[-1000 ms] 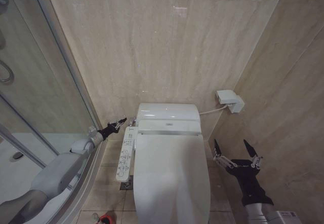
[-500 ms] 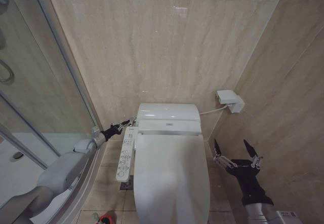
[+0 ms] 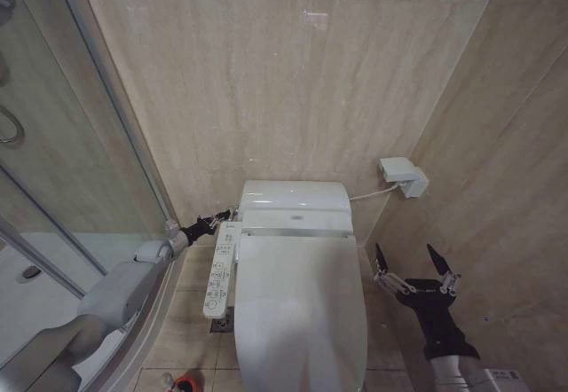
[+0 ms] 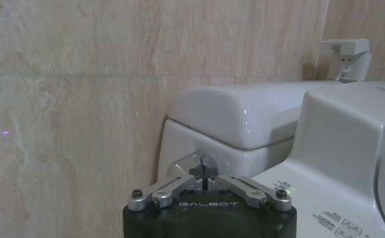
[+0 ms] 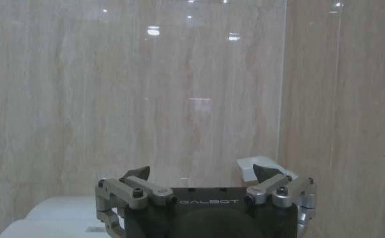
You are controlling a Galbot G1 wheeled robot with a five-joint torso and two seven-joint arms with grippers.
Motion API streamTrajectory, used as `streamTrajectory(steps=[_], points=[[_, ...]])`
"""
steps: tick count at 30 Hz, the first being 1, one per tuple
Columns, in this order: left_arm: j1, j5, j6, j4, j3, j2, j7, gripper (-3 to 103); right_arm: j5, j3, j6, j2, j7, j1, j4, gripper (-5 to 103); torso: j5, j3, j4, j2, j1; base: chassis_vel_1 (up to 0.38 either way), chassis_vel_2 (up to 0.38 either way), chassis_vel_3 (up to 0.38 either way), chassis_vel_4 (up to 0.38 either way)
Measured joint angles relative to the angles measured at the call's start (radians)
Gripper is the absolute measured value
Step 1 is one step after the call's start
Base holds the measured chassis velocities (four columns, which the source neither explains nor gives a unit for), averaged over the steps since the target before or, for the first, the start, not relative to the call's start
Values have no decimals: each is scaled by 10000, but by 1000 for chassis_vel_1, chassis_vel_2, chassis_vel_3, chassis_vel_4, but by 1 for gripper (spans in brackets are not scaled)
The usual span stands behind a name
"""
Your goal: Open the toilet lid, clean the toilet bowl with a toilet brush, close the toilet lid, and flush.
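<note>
The toilet lid (image 3: 302, 312) lies closed, glossy white, hiding the toilet bowl beneath it. Behind it stands the white tank (image 3: 295, 199) (image 4: 245, 116). My left gripper (image 3: 228, 215) (image 4: 204, 172) reaches to the tank's left side, shut, its tips against a small chrome lever (image 4: 187, 162) on the tank wall. My right gripper (image 3: 415, 263) (image 5: 202, 173) hangs open to the right of the toilet, holding nothing and facing the wall. The toilet brush is out of view.
A white control panel (image 3: 222, 270) runs along the toilet's left side. A red holder cup (image 3: 185, 383) sits on the floor at bottom left. The glass shower screen (image 3: 80, 144) and tray (image 3: 35, 277) stand left. A white wall box (image 3: 401, 176) hangs right.
My left gripper has moved slightly right at the tank's side, and its fingers have stayed together. The right arm has not moved.
</note>
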Motion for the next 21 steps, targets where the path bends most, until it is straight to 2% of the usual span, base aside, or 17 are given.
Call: streamTrajectory(steps=[21], points=[[-223, 436, -199, 1248, -315, -646, 252, 0, 0, 0, 0, 0, 0, 0, 0, 100, 2, -1, 4, 2, -3, 0, 0, 0, 0]])
